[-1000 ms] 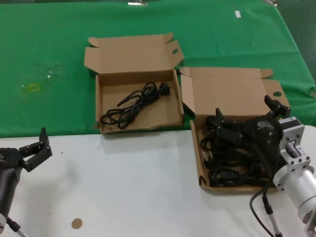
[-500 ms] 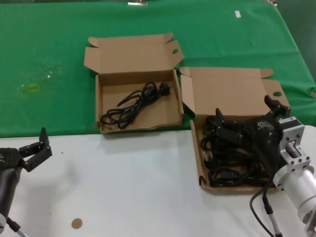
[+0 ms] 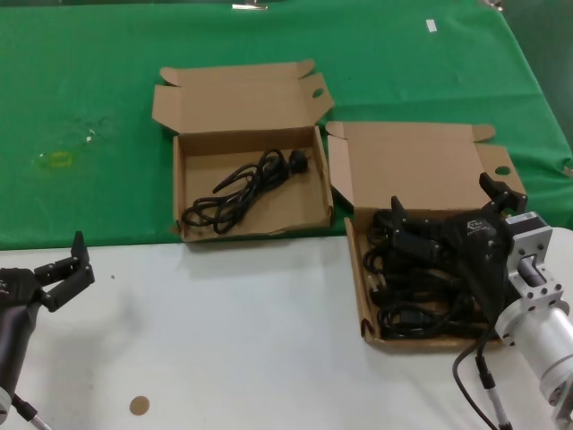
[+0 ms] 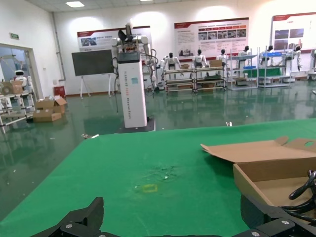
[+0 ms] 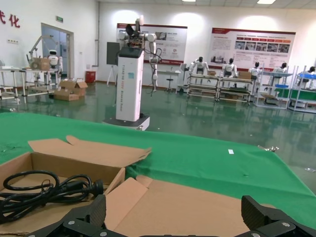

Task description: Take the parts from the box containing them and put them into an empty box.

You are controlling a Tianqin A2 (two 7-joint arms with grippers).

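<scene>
The box containing the parts (image 3: pixel 355 269) sits at the right, lid flaps splayed outward; its lid (image 5: pixel 197 207) also shows in the right wrist view. Several black cords (image 3: pixel 403 291) lie in it. My right gripper (image 3: pixel 443 199) hovers just above these cords, open and holding nothing; it shows open in its own wrist view (image 5: pixel 175 207). The other box (image 3: pixel 178 188), flaps splayed outward, holds one coiled cord (image 3: pixel 246 188), also seen in the right wrist view (image 5: pixel 44 190). My left gripper (image 3: pixel 63 264) is open and empty over the white table at the lower left.
The right box straddles the edge between the green cloth (image 3: pixel 89 90) and the white tabletop (image 3: pixel 224 340). A small brown disc (image 3: pixel 139 405) lies on the white table near the front. A yellow mark (image 3: pixel 58 159) is on the cloth at the left.
</scene>
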